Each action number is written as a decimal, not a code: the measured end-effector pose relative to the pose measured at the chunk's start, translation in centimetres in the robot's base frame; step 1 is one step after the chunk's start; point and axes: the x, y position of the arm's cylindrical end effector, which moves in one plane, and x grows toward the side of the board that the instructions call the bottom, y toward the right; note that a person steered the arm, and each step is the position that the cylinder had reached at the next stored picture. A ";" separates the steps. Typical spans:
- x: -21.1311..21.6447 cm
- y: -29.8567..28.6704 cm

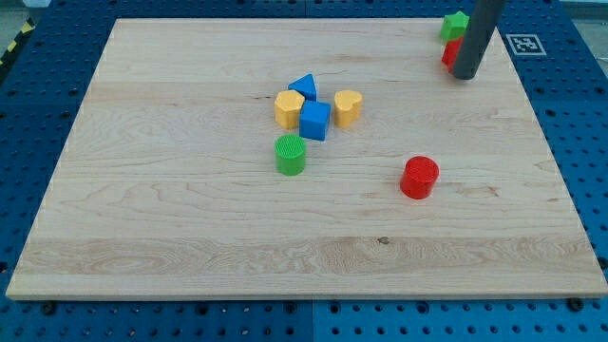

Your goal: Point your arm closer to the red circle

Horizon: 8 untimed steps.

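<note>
The red circle block (419, 178) lies on the wooden board right of centre, toward the view's bottom. My tip (465, 75) rests on the board at the view's top right, well above and a little right of the red circle. Just left of the rod a green block (453, 25) sits at the board's top edge, with a red block (448, 52) below it, partly hidden by the rod.
A cluster sits near the board's middle: a blue triangular block (303, 87), a yellow hexagonal block (289, 108), a blue cube (314, 121), a yellow heart-shaped block (348, 107) and a green cylinder (291, 154). The wooden board (171, 228) lies on a blue pegboard.
</note>
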 end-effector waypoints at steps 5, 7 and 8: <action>20.5 0.3; 24.8 -10.6; 22.7 -12.4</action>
